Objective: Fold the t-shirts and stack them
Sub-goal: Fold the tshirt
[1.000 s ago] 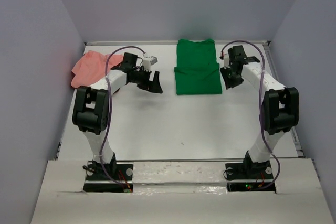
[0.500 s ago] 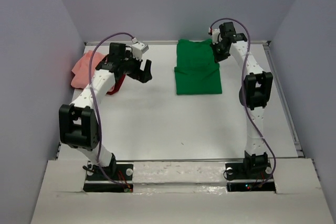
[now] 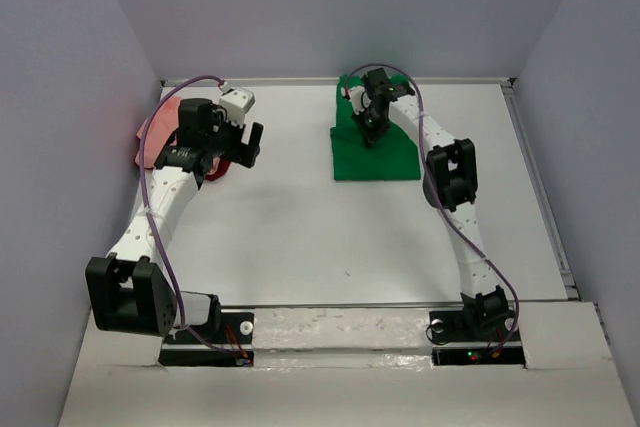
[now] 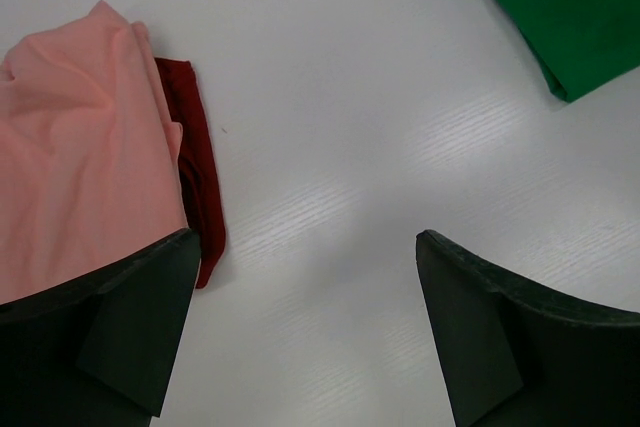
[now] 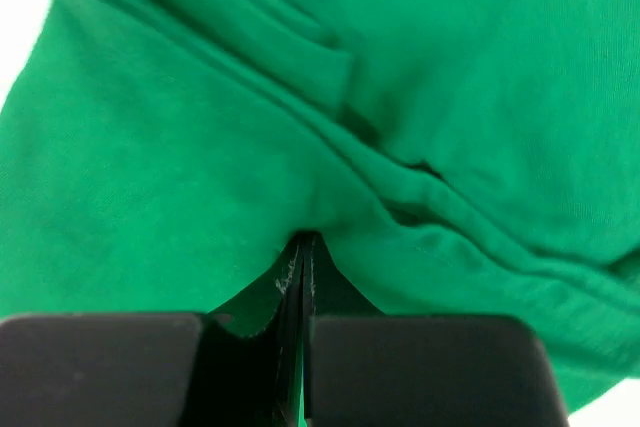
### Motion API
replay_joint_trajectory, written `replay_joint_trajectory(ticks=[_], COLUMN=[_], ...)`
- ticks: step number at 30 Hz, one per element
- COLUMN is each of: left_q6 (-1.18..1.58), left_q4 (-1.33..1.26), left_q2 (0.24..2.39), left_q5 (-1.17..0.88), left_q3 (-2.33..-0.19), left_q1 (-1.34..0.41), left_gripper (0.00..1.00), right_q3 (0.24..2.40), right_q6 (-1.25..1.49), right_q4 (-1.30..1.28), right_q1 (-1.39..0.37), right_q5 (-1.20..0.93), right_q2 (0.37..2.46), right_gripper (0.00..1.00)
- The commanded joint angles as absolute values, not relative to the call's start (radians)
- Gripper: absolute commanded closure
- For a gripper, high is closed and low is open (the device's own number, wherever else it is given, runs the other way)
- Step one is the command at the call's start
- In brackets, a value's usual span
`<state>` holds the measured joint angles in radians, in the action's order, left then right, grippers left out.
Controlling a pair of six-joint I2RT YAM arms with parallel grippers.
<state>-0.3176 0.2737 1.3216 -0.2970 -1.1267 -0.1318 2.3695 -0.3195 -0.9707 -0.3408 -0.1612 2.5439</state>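
At the far middle of the table (image 3: pixel 300 237), the right gripper (image 5: pixel 303 252) is closed tight, jaws flat together, their tips buried in a pucker of the green t-shirt (image 5: pixel 150 147) where several creases run together, so it looks to have nipped a small fold of that cloth. Across on the far left, the left gripper (image 4: pixel 305 247) hangs spread wide with nothing in it above bare tabletop, the salmon-pink t-shirt (image 4: pixel 70 147) just beside its left finger and a strip of dark red cloth (image 4: pixel 195 167) poking out along that shirt's edge. The green one is already a tidy rectangle, long axis running from the arms toward the back wall; which end holds the neck I cannot tell. The step in hand seems to be dragging the green shirt across the table. The next move would call for sliding the pinched shirt flat along the table, to the left and slightly toward the arms, low and slow so the layers beneath do not bunch. The pink shirt lies crumpled, not yet folded
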Motion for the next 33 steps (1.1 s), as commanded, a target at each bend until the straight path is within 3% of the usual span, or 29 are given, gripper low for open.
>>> replay_joint_trajectory(ticks=[1, 10, 21, 33], left_q6=[-0.334, -0.331, -0.324, -0.318], left_q4=[0.212, 0.216, 0.212, 0.209], left_q2=[1.258, 1.261, 1.244, 1.230], left_q5=[-0.276, -0.314, -0.351, -0.385], left_q3=[-1.100, -1.109, -1.103, -1.092], left_q1=[-0.118, -0.117, -0.117, -0.117], left_gripper=[0.01, 0.01, 0.01, 0.01], right_q3=[2.434, 2.369, 2.031, 1.887], right_q6=[-0.336, -0.359, -0.385, -0.396], right_q4=[-0.974, -0.982, -0.925, -0.916], right_q1=[-0.377, -0.396, -0.434, -0.463], right_q5=[-0.155, -0.132, -0.147, -0.147], right_q2=[2.588, 2.605, 2.438, 2.350], right_gripper=[1.00, 1.00, 1.00, 1.00])
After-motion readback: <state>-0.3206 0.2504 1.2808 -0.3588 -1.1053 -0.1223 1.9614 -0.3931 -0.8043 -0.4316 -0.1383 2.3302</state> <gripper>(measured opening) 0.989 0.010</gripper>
